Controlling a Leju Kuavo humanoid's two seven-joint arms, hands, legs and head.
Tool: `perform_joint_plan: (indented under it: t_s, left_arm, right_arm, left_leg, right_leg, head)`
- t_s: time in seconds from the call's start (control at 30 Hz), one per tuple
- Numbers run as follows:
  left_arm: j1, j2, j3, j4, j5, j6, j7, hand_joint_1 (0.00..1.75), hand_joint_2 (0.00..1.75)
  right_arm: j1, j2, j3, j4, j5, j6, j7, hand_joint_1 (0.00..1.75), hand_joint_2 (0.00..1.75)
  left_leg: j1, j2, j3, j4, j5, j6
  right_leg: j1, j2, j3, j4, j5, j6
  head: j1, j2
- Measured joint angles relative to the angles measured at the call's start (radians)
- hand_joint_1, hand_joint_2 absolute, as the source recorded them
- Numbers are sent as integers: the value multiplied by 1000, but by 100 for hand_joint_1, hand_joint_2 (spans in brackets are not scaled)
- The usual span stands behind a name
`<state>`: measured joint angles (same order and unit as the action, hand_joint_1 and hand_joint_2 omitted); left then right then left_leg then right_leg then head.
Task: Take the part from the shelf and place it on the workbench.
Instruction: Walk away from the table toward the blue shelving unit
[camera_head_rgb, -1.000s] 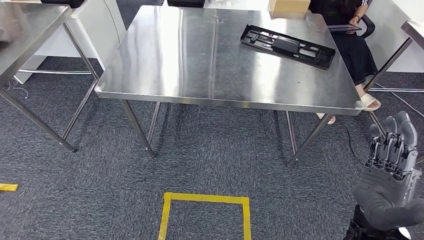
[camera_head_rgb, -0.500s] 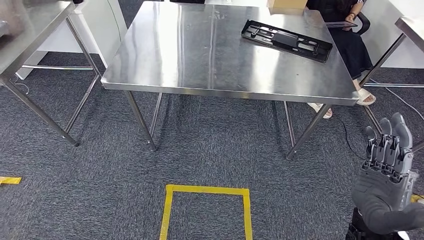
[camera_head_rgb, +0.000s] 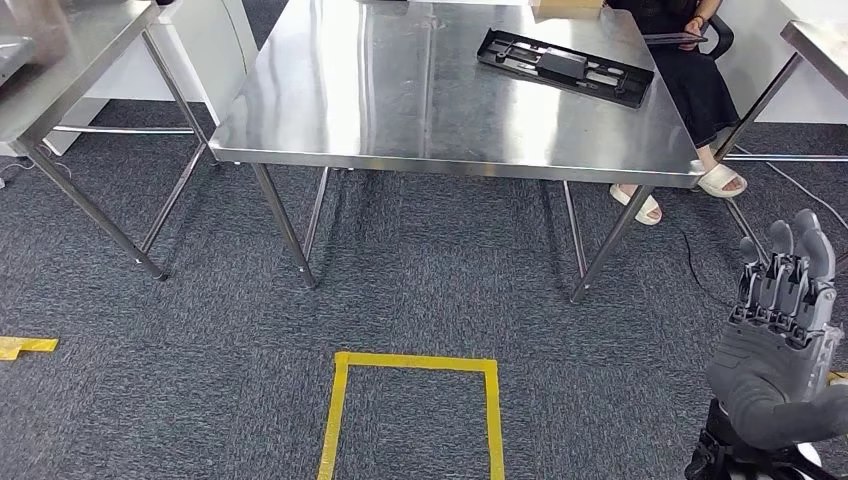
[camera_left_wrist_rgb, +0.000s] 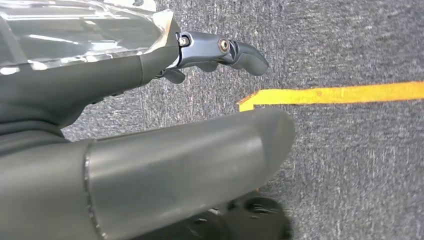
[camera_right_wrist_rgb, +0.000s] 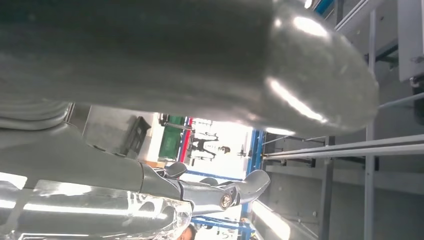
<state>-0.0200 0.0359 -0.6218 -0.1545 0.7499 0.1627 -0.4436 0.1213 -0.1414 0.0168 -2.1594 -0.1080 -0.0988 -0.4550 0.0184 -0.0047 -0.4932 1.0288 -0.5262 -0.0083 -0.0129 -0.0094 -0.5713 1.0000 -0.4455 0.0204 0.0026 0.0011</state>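
Observation:
The black flat part (camera_head_rgb: 563, 65) lies on the steel workbench (camera_head_rgb: 400, 120), near its far right corner. My right hand (camera_head_rgb: 780, 340) is low at the right, well short of the bench, its fingers straight and apart with nothing in them. In the right wrist view the right hand (camera_right_wrist_rgb: 150, 100) also holds nothing. My left hand (camera_left_wrist_rgb: 150, 100) hangs over the grey carpet, fingers stretched out and empty, close to a yellow tape line (camera_left_wrist_rgb: 330, 93).
A person (camera_head_rgb: 690, 60) sits behind the bench's far right corner, sandalled feet (camera_head_rgb: 720, 180) by the table leg. Another steel table (camera_head_rgb: 60, 60) stands at the left, and a third table's corner (camera_head_rgb: 815, 40) at the right. A yellow tape square (camera_head_rgb: 415, 362) marks the carpet in front.
The whole picture has shifted: bench and tape square sit higher in the picture, so the camera moved. The part lies as before. My right hand stays low at the right, still empty.

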Motion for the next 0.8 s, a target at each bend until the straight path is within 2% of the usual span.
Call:
perform_joint_plan:
  t_s: [0.07,0.13,0.17,0.2,0.27,0.3,0.33,0.37,0.4,0.43,0.47,0.5,0.53,0.6,0.63,0.67,0.73,0.77,0.8]
  left_arm:
    - [0,2,0,0,0,-2,2,0,0]
    - [0,1,0,0,0,-2,2,0,0]
    - [0,1,0,0,0,-2,2,0,0]
    - [-1,1,0,0,0,-2,2,0,0]
    - [-1,3,0,0,0,-3,2,0,0]
    - [-1,3,0,0,-1,-3,2,0,0]
    - [-1,3,0,0,-2,-3,2,0,0]
    - [-1,3,0,0,-4,-3,2,0,0]
    - [-1,3,0,0,-6,-4,2,0,0]
    - [-1,3,0,0,-7,-4,1,0,0]
    - [-1,3,0,0,-8,-5,0,0,0]
    - [-1,3,-1,0,-9,-5,-1,0,0]
    - [-1,3,-1,0,-10,-5,-2,0,0]
    - [0,5,-1,0,-10,-6,-3,0,0]
    - [0,6,-1,1,-10,-7,-3,0,0]
    - [1,6,-1,2,-10,-7,-3,0,0]
    - [2,6,-2,2,-10,-7,-3,0,0]
    - [2,6,-2,2,-11,-8,-3,0,0]
    - [2,5,-2,2,-11,-8,-3,0,0]
  right_arm:
    - [-1,0,1,0,0,-1,0,0,0]
    - [-1,0,2,1,0,-1,0,0,0]
    - [0,-1,2,1,0,-1,0,0,0]
    - [0,-2,2,1,0,-1,0,0,0]
    - [1,-3,2,2,0,-2,0,0,0]
    - [2,-3,3,3,0,-2,0,0,0]
    - [3,-3,3,4,0,-3,0,0,0]
    - [3,-2,2,4,0,-4,0,0,0]
    - [4,-2,2,5,0,-5,0,0,0]
    - [4,-2,2,5,0,-6,0,0,0]
    - [4,-2,1,5,0,-6,0,0,0]
    - [5,-2,0,4,0,-6,0,0,0]
    - [7,-2,0,4,0,-6,0,0,0]
    - [14,-2,-1,4,1,-6,0,0,0]
    - [17,-2,-1,4,1,-6,0,0,0]
    - [20,-2,-1,4,2,-6,0,0,0]
    - [22,-2,-1,4,2,-6,0,0,0]
    - [24,-2,-1,4,2,-6,0,0,0]
    - [26,-2,-1,4,2,-6,0,0,0]
  left_leg:
    - [-6,-3,-1,-22,-4,11]
    - [-6,1,-18,-27,9,33]
    - [-4,4,-29,-30,19,44]
    - [-3,7,-41,-32,29,52]
    - [-5,10,-67,-31,49,57]
    - [-5,11,-81,-31,59,56]
    - [-6,13,-92,-30,70,55]
    - [-5,14,-103,-29,80,53]
    - [-5,15,-113,-29,89,50]
    - [-5,15,-120,-28,99,46]
    - [-7,14,-127,-27,107,41]
    - [-8,14,-132,-26,117,34]
    - [-10,15,-136,-27,126,29]
    - [-9,15,-142,-28,141,18]
    - [-7,14,-146,-24,136,14]
    - [-5,13,-154,-7,112,10]
    - [-2,10,-183,86,18,3]
    - [-2,9,-199,153,-31,1]
    - [-2,8,-211,216,-61,-1]
  right_leg:
    - [3,-1,-11,3,12,17]
    - [2,0,-25,13,8,30]
    - [1,1,-38,36,-13,29]
    - [1,3,-56,78,-49,24]
    - [1,4,-93,204,-130,15]
    - [0,5,-101,260,-152,18]
    - [0,5,-96,289,-155,25]
    - [-1,5,-73,282,-140,36]
    - [-2,5,-33,238,-116,45]
    - [-3,5,21,165,-98,51]
    - [-1,5,77,82,-92,50]
    - [1,6,119,15,-94,45]
    - [4,7,141,-28,-102,39]
    - [6,9,137,-44,-103,25]
    - [4,8,129,-43,-97,15]
    - [1,7,122,-42,-89,2]
    - [-1,3,102,-42,-70,-20]
    - [1,2,91,-42,-60,-27]
    - [3,1,80,-41,-51,-29]
  head:
    - [1,0]
    - [1,0]
    - [3,0]
    - [5,0]
    - [9,0]
    - [9,0]
    - [9,0]
    - [9,0]
    - [10,0]
    - [10,0]
    - [10,0]
    - [9,0]
    - [8,0]
    - [8,0]
    - [8,0]
    - [7,0]
    - [5,0]
    - [5,0]
    - [5,0]
